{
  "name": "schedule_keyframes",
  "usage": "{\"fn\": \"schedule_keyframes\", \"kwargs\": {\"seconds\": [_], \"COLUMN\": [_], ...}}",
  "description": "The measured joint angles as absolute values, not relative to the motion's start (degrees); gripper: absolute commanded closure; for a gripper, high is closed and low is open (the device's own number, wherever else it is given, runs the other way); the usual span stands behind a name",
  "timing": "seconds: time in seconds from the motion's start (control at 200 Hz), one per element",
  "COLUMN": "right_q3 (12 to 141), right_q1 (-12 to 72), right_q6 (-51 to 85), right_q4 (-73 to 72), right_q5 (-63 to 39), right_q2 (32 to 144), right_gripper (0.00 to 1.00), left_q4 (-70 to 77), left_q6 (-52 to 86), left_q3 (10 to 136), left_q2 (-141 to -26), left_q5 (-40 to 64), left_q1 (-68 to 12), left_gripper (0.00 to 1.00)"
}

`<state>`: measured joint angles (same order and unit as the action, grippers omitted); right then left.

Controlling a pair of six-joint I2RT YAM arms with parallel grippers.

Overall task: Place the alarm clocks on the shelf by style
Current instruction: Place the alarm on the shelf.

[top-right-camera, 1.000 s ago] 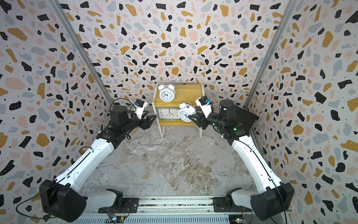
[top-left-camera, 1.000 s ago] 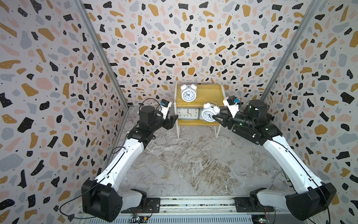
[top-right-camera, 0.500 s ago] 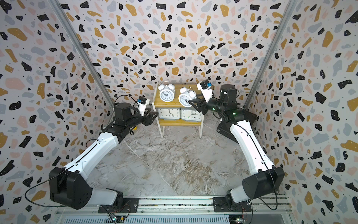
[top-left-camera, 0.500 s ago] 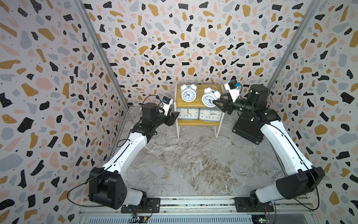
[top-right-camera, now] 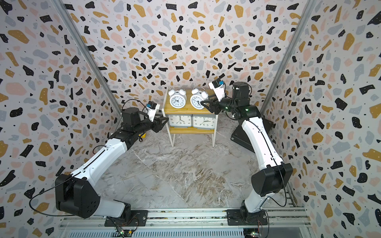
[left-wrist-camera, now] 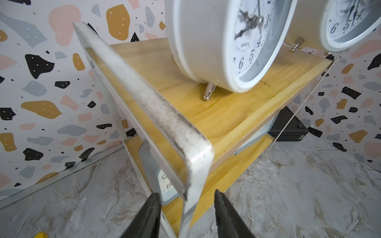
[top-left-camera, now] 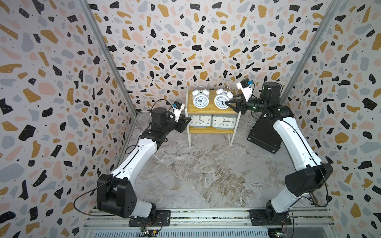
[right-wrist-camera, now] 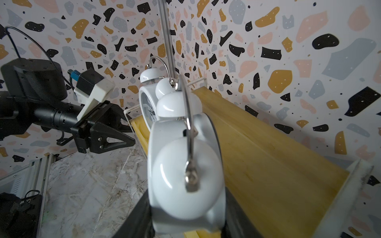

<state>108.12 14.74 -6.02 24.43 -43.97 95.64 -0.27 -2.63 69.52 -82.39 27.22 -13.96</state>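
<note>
The shelf (top-left-camera: 210,130) stands by the back wall, and all four clocks are on it. The left round clock (top-left-camera: 199,100) and the right round clock (top-left-camera: 221,101) are side by side on the top board. The left grey clock (top-left-camera: 200,120) and the right grey clock (top-left-camera: 224,122) are close together on the low board. I cannot tell if those two touch.

The right gripper (top-left-camera: 228,104) is clamped on the right round clock. In the right wrist view the clock fills the space between the two black fingers (right-wrist-camera: 138,222). It hides their tips. From there you see a bell and the wire handle, not the face. In both top views this clock leans a little. Its feet show in the left wrist view, but I cannot tell if they rest on the board.

The left gripper (top-left-camera: 186,120) is at the shelf's left side, level with the grey clocks. Its jaws are apart. In the left wrist view the white frame corner sits between the fingers (left-wrist-camera: 152,208), with a gap on each side. The frame hides most of the left grey clock there, so only a bit of its dial shows. The picture's edge cuts off both round clocks.

A black box (top-left-camera: 263,136) lies on the floor to the right of the shelf. The right arm hides part of it.
</note>
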Motion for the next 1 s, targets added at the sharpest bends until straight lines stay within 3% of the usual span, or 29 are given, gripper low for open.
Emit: {"fn": "schedule_keyframes", "kwargs": {"seconds": [0.31, 0.556, 0.996], "right_q3": [111.3, 112.7, 113.9], "right_q1": [14.6, 14.5, 14.5], "right_q6": [-6.9, -7.5, -8.2], "right_q4": [26.8, 28.4, 30.5], "right_q5": [-43.9, -43.7, -43.5], "right_q2": [97.9, 99.4, 100.3], "right_gripper": [0.79, 0.79, 0.78], "left_q4": [-0.2, -0.2, -0.3], "left_q6": [-2.5, -2.5, -3.0], "left_q3": [70.0, 70.2, 70.2], "left_q2": [-83.3, -83.3, -83.3], "left_q5": [28.6, 29.1, 29.5], "left_q1": [-13.9, -13.9, -13.8], "left_gripper": [0.62, 0.75, 0.8]}}
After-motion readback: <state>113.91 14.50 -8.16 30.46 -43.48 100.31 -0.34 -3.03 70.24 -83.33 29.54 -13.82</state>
